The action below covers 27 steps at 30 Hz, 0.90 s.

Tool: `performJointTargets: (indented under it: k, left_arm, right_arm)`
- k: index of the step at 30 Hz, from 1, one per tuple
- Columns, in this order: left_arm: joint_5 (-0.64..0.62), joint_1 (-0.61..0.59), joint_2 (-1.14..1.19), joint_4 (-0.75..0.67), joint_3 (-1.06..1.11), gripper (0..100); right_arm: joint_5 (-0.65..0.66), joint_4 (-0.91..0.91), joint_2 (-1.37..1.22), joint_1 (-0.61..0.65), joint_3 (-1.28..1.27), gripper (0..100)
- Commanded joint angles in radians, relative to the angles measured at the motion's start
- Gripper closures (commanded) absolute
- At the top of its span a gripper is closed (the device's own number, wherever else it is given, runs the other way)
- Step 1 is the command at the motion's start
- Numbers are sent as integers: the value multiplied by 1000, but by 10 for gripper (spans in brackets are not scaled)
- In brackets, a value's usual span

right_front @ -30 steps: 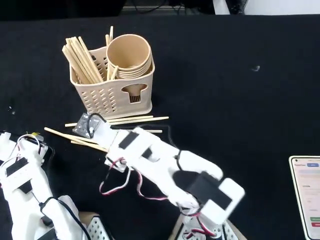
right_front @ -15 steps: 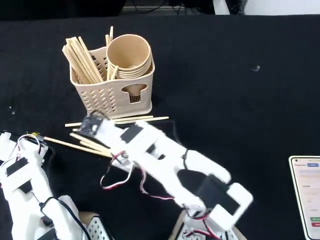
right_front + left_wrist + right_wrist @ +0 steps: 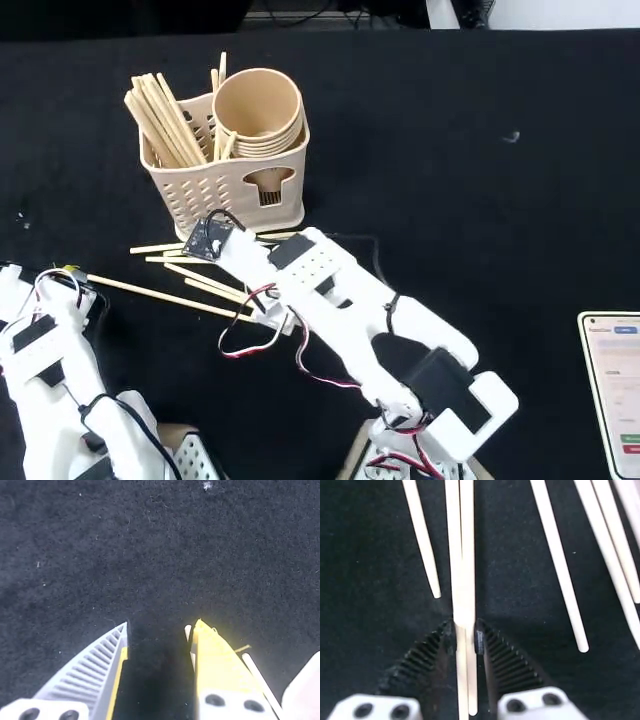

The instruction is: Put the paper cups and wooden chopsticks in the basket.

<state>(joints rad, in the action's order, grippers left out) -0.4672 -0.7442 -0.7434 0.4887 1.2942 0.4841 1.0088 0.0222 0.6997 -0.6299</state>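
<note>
A beige basket (image 3: 225, 190) at the back left holds stacked paper cups (image 3: 258, 105) and a bundle of wooden chopsticks (image 3: 160, 120). Several loose chopsticks (image 3: 170, 297) lie on the black table in front of it. My right gripper (image 3: 465, 630) is shut on a pair of chopsticks (image 3: 461, 555) near their ends, low over the table; in the high view it (image 3: 265, 308) sits just in front of the basket. My left gripper (image 3: 160, 627) stands open above bare black cloth, with nothing between its fingers, at the front left (image 3: 40, 350).
More loose chopsticks (image 3: 560, 570) lie beside the held pair, and some (image 3: 160, 247) rest against the basket's foot. A phone (image 3: 612, 380) lies at the right edge. The table's right half is open black cloth.
The right arm has shifted slightly rightward, and its gripper has closed on the held chopsticks. The left arm has not moved.
</note>
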Motion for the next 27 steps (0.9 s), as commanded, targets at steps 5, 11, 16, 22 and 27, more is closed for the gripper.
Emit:
performJointTargets:
  k: [5, 11, 16, 22, 27]
  left_arm:
    - [0, 2, -8, -14, -10, 787]
    - [0, 2, -8, -17, -10, 787]
    - [0, 2, -9, -15, -10, 787]
    - [0, 2, -12, -12, -10, 787]
    - [0, 2, -12, -12, -10, 787]
  right_arm:
    - [-81, -51, 58, 52, 5, 769]
    - [-207, -305, -5, 143, -13, 769]
    - [-203, -338, -153, 170, 73, 769]
    - [-201, -153, -291, 157, 257, 778]
    - [-201, -138, -306, 155, 275, 995]
